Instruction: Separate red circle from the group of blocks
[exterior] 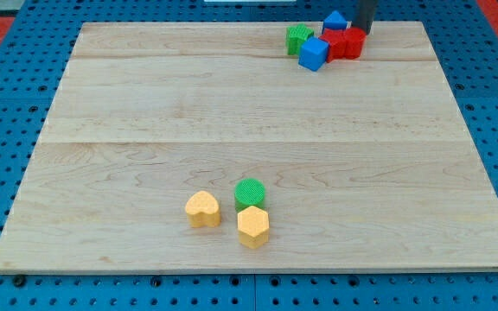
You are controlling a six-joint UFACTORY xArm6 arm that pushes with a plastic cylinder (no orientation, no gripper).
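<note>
In the camera view, the small red plastic circle block (pixel 354 42) sits at the view's top right of the pale wooden surface (pixel 232 130), and it looks light, hard and easy to slide with a push on its side. There are no fingers, only my tip (pixel 359 31), holding nothing, down at the table just behind the red circle, at its back right. A second red block (pixel 335 43), a blue cube (pixel 314 53), another blue block (pixel 335 20) and a green block (pixel 299 38) crowd its left, so they may slide too.
</note>
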